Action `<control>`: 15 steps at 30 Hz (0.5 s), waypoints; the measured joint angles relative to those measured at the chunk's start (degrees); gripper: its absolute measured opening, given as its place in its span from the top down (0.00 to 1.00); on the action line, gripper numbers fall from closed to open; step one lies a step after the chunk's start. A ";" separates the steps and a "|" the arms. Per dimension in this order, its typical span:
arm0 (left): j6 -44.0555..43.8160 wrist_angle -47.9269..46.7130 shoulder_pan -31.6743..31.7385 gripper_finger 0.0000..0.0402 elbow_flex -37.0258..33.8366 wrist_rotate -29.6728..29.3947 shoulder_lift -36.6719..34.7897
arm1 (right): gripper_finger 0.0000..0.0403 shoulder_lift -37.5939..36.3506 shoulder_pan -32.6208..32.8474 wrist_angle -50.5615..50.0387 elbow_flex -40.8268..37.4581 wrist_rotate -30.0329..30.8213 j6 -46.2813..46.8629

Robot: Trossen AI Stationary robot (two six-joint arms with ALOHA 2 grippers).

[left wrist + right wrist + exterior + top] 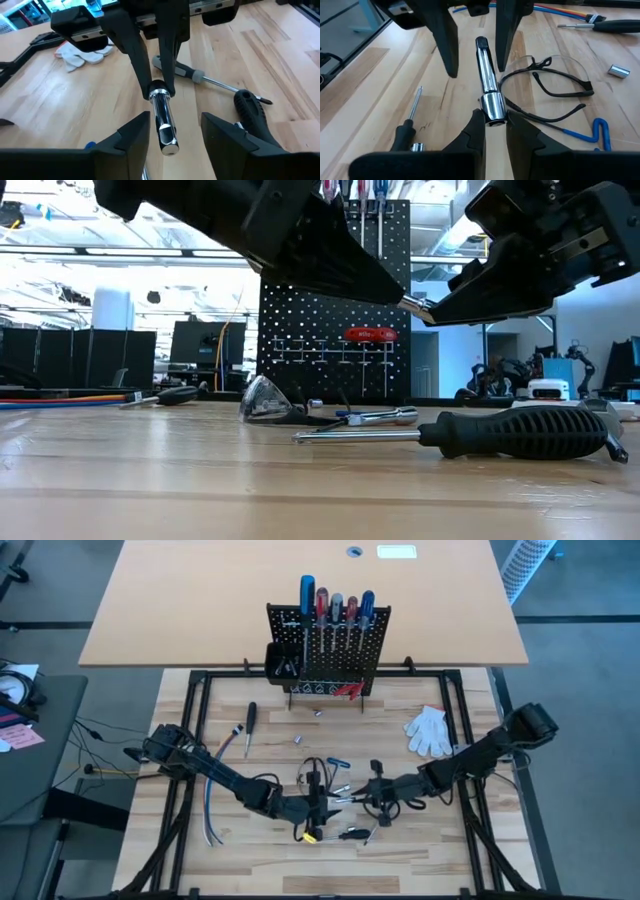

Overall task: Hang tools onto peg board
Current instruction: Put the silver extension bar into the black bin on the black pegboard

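A short silver metal rod [487, 80] hangs in the air above the table's near middle. My right gripper [492, 119] is shut on one end of it. My left gripper [175, 120] is open, one finger on either side of the rod's free end [167, 140], touching nothing. The two grippers meet in the high view, left [322, 802] and right [352, 798]. The peg board [330, 645] stands at the far middle. Several screwdrivers stand in its top rail and red pliers [348, 690] hang low on it. My right gripper pinches the rod's polished end [493, 106] between its two fingers. The fingers come level from the table's right and lie along the rod. The rod sticks out past the fingertips toward the left gripper, lifted clear of the table [413, 304].
A black-handled screwdriver [520, 430] lies under the grippers, beside safety glasses [545, 85] and a blue hex key [597, 132]. Another black screwdriver [250, 725] and small silver bits [298, 739] lie nearer the peg board. A white glove [430, 730] lies right, cables [210, 810] left.
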 joint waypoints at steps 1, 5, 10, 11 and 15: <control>-0.02 -0.07 0.00 0.60 0.00 -0.02 0.00 | 0.87 0.00 0.02 0.00 0.00 -0.02 0.00; -0.01 -0.28 0.00 0.68 0.00 -0.19 0.00 | 0.87 0.00 0.02 -0.20 0.02 -0.04 0.00; 0.02 -0.26 0.02 0.80 0.00 -0.32 0.00 | 0.87 0.00 0.04 -0.28 0.01 -0.10 0.00; 0.02 -0.25 0.02 0.82 0.00 -0.38 0.00 | 0.87 0.00 0.04 -0.28 0.02 -0.16 0.01; -0.03 0.07 -0.09 0.92 0.00 -1.03 0.00 | 0.85 0.00 0.04 -1.02 0.03 -0.20 0.64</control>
